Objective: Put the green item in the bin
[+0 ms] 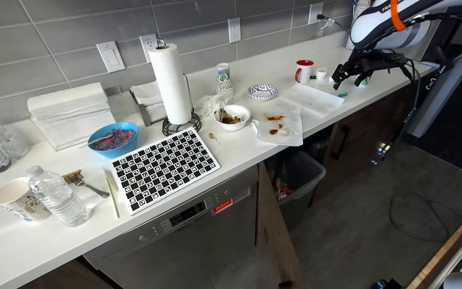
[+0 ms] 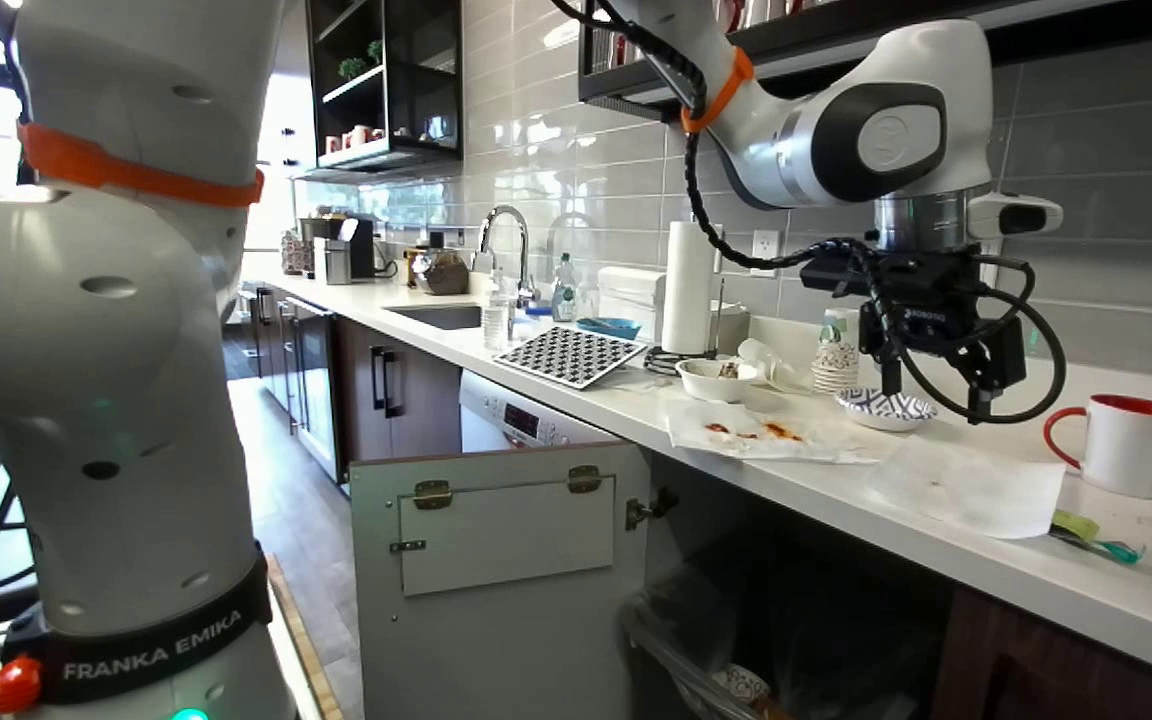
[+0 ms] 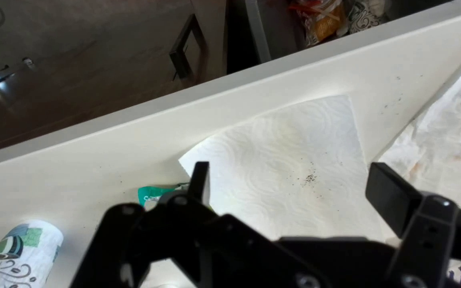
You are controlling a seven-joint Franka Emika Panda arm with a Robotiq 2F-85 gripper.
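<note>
The green item is a small, flat teal-green piece that looks like a wrapper. It lies on the counter beside a paper towel's edge, in both exterior views point(image 1: 342, 95) point(image 2: 1121, 551). In the wrist view the green item point(image 3: 150, 193) shows left of the left finger, which partly hides it. The dark grey bin point(image 1: 320, 171) with a clear-looking liner stands in the open cabinet under the counter; its rim point(image 2: 681, 672) and wall point(image 3: 257, 30) also show. My gripper point(image 3: 288, 170) is open and empty above the paper towel, in both exterior views too point(image 1: 347, 83) point(image 2: 936, 402).
The paper towel point(image 3: 294, 132) lies under the gripper with dark crumbs. A stained paper point(image 1: 281, 128), patterned bowl point(image 1: 262, 92), red-rimmed mug point(image 1: 304, 72) and paper cup point(image 3: 26, 252) are nearby. The cabinet door point(image 2: 501, 620) stands open. Trash shows inside the bin.
</note>
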